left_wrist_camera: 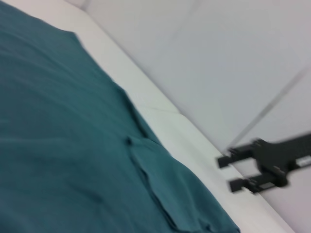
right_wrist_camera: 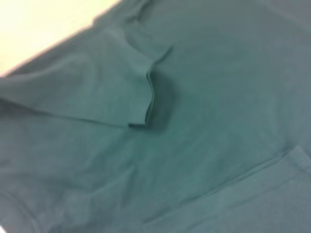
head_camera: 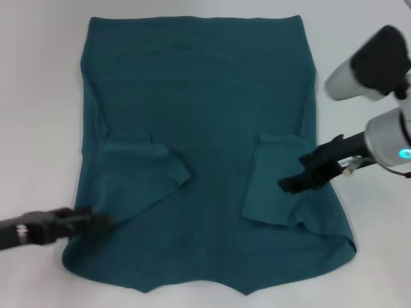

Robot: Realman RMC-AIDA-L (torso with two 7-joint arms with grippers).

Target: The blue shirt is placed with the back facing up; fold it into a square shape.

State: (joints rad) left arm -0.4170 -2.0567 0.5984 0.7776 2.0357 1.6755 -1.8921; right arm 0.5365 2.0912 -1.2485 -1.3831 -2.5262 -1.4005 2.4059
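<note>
The blue shirt point(head_camera: 205, 128) lies flat on the white worktop point(head_camera: 38, 96), both sleeves folded inward. The left tool point(head_camera: 96, 221) hovers at its near-left edge, whether open or closed unclear. The right tool point(head_camera: 292, 183) hovers open above the right sleeve.

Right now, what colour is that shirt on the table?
The shirt is a plain dark teal-blue, no print. The head view shows it best.

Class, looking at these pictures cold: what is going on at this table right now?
A two-armed robot is folding a blue shirt spread flat on a white table. Both sleeves are already folded inward onto the body. The left gripper is at the shirt's near-left edge, and the right gripper is over the folded right sleeve. The body itself isn't folded yet.
</note>
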